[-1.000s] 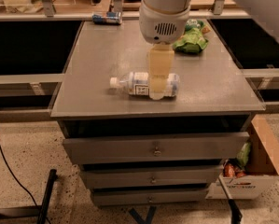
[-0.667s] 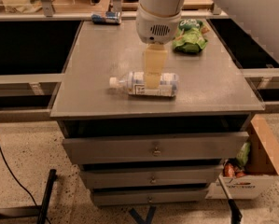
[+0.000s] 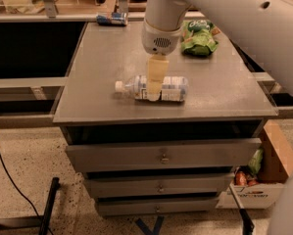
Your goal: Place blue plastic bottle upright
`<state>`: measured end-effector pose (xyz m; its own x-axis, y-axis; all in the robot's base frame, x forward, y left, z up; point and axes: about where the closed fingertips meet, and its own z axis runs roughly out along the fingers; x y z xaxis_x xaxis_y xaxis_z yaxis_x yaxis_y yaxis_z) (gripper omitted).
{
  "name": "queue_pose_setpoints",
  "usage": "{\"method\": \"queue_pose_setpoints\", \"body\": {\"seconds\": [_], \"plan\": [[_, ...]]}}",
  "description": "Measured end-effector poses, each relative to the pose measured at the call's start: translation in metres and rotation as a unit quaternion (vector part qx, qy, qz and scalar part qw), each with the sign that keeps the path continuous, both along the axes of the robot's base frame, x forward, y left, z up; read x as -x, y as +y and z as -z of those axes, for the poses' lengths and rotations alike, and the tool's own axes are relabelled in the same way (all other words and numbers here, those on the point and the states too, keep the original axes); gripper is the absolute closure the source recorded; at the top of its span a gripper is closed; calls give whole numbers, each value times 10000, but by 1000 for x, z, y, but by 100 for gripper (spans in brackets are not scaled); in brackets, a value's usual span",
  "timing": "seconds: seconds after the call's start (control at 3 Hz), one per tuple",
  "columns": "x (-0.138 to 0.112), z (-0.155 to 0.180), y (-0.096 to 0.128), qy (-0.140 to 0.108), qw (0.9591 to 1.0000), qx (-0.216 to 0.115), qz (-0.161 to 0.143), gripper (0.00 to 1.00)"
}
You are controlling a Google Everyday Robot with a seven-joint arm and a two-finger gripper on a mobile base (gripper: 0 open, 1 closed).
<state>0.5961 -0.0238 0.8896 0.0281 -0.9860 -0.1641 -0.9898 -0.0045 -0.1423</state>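
The blue plastic bottle [image 3: 174,88] lies on its side near the front of the grey cabinet top [image 3: 111,58]. Its white cap points left and its white-and-pale-blue label is toward the right. My gripper [image 3: 154,88] hangs down from the white arm directly over the middle of the bottle. Its yellowish tip overlaps the bottle over the left part of the label and hides that part.
A green snack bag [image 3: 200,35] lies at the back right of the top. A small blue-and-silver can-like object [image 3: 111,18] lies at the back left edge. Below are drawers [image 3: 160,155]. A cardboard box [image 3: 266,180] stands on the floor at the right, and a cable [image 3: 9,180] runs at the left.
My gripper has shifted a little to the left along the bottle, toward the cap end. The bottle has stayed lying in the same spot.
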Motion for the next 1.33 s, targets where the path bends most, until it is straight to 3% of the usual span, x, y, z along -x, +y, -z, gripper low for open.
{"method": "queue_pose_setpoints", "body": {"seconds": [0.33, 1.0, 1.33], "plan": [[-7, 21, 2, 98, 9997, -102, 180, 0], [-11, 50, 8, 41, 9991, 18, 411, 0], [-10, 59, 11, 80, 9985, 244, 487, 12]]}}
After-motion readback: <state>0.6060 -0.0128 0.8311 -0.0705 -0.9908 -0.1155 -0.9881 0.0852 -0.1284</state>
